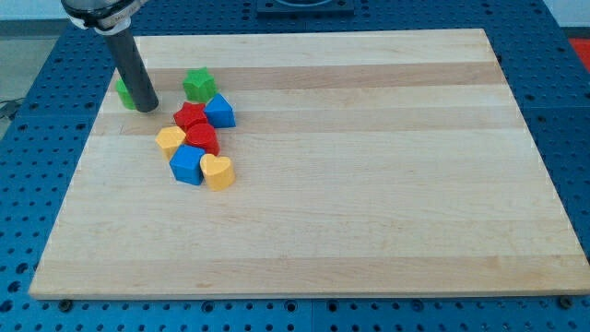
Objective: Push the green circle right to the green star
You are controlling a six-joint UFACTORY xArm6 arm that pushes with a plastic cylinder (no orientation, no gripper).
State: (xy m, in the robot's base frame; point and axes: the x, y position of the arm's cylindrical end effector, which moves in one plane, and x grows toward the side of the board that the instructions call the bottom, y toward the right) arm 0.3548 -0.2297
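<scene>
my tip (147, 108) sits on the right side of the green circle block (123, 92), half hiding it, left of the green star block (197, 84) on the wooden worktop (369, 184). the end effector is a bare rod, gripping nothing. pushing from here would likely drive the circle away leftward.

Arm: enters from the view's top left corner; only its lowest part shows, cut off by the frame's edge.
Arm end: a silvery collar with a dark band at the view's top left, holding the rod.
Rod (135, 72): straight, dark, slanting slightly down towards the view's right.
My tip (147, 108): down at the board's surface, near the board's top left corner.
</scene>
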